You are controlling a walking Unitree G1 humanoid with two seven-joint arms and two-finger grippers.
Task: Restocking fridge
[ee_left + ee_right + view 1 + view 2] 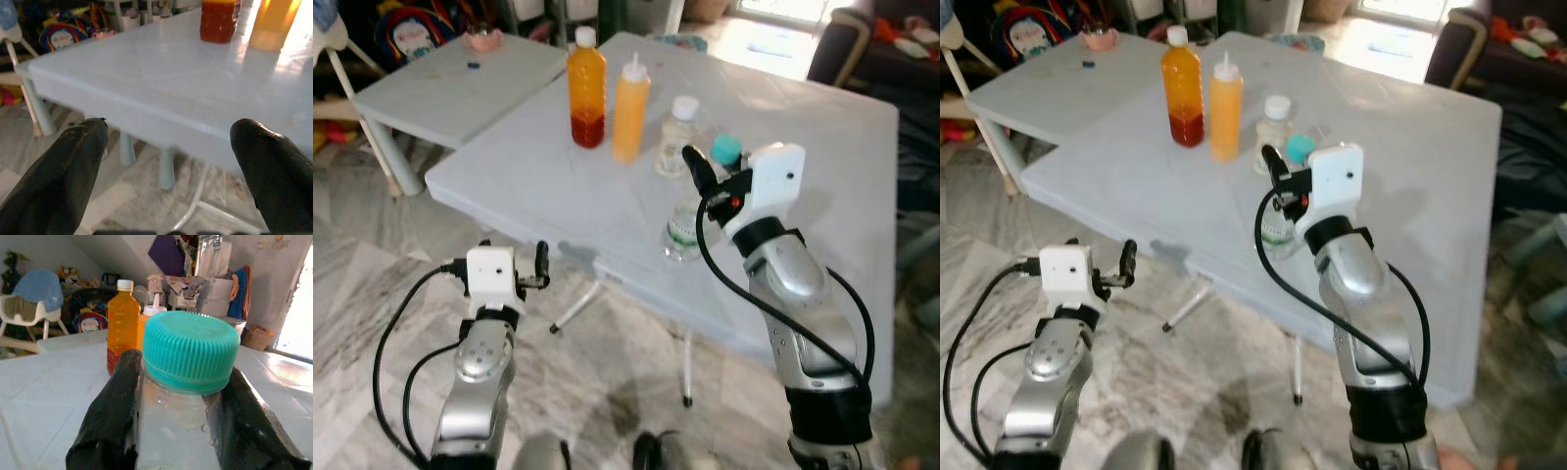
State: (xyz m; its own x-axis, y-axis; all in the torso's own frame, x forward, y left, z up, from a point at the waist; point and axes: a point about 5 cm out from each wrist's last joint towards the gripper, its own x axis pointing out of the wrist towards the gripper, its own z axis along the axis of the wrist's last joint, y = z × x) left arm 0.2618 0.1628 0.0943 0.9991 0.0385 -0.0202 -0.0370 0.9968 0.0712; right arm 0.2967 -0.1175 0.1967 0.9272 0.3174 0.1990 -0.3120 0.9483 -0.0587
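A clear water bottle with a teal cap (188,350) stands near the front edge of the white table (538,196). My right gripper (708,174) is shut on the bottle, one black finger (110,406) pressed against each side just under the cap. Farther back on the table stand an orange juice bottle (586,93), a yellow squeeze bottle (630,108) and a small clear bottle with a white cap (677,132). My left gripper (166,147) is open and holds nothing. It is at about table-top height in front of the table's front edge, pointing toward it.
A second, lower white table (440,88) adjoins at the back left, with a pink object (484,39) on it. A high chair (29,303) and toys stand behind. A dark sofa (862,49) is at the back right. The floor is marble tile (372,294).
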